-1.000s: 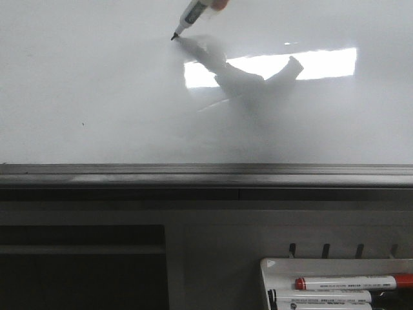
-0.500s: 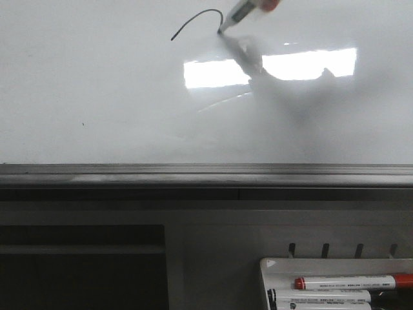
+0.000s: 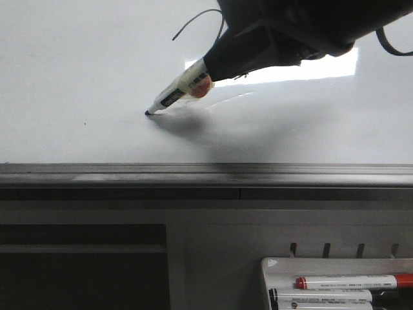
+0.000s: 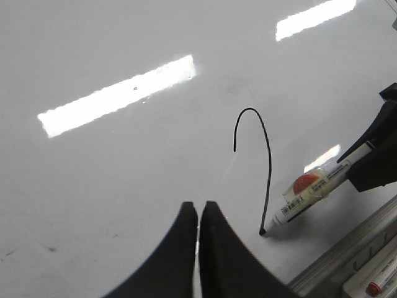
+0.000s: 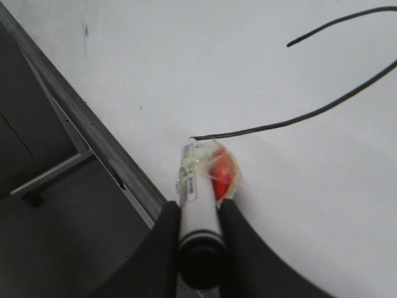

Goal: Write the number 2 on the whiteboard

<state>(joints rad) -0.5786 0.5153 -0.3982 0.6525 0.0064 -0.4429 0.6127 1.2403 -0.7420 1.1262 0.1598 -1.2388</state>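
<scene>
The whiteboard (image 3: 77,71) fills the upper front view. A thin black line (image 4: 268,167) on it forms a hooked top and a long diagonal of the number 2; in the front view only the hook (image 3: 190,22) shows, the rest is behind the arm. My right gripper (image 3: 216,64) is shut on a white marker (image 3: 177,92) with an orange blob taped to it. The marker tip touches the board at the diagonal's lower end (image 3: 147,113). The right wrist view shows the fingers (image 5: 232,217) clamping the marker (image 5: 197,186). My left gripper (image 4: 198,206) is shut and empty, above the board beside the line.
A grey metal rail (image 3: 206,173) runs along the board's bottom edge. A white pen tray (image 3: 271,266) at the lower right holds a red-capped marker (image 3: 352,282) and others. A bright light reflection (image 3: 310,64) lies on the board. Dark panels sit below the rail.
The marker has drawn the hook, then swept down and left along the diagonal. The right arm has come down into the front view with it.
</scene>
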